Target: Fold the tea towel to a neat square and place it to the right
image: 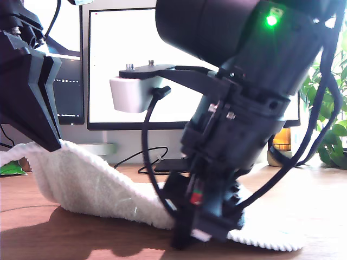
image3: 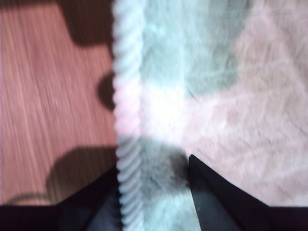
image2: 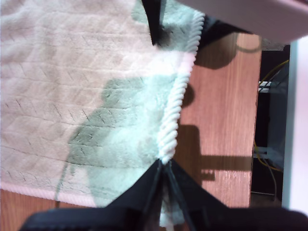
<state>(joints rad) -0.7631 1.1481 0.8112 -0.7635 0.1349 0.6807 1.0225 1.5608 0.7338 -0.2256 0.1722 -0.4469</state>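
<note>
The tea towel (image: 87,184) is a fluffy off-white cloth with a corded hem (image2: 173,110), lying on the wooden table (image: 309,206). Its end at the exterior view's left is lifted off the table. My first gripper (image: 54,145) is shut on that raised hem corner (image2: 163,166). My second gripper (image: 198,235) is down at the table in the middle of the exterior view. Its jaws stand apart, with the hem (image3: 127,110) and a strip of the towel (image3: 231,96) between them (image3: 153,163). The first wrist view shows its dark fingertip (image2: 155,24) on the far end of the hem.
A lit monitor (image: 135,65) stands behind the towel, with a darker screen (image: 70,92) at the exterior view's left. A white wrist camera (image: 133,93) juts from the second arm. A leafy plant (image: 331,119) and an amber jar (image: 282,142) stand at the exterior view's right. Black cables (image: 146,157) trail behind.
</note>
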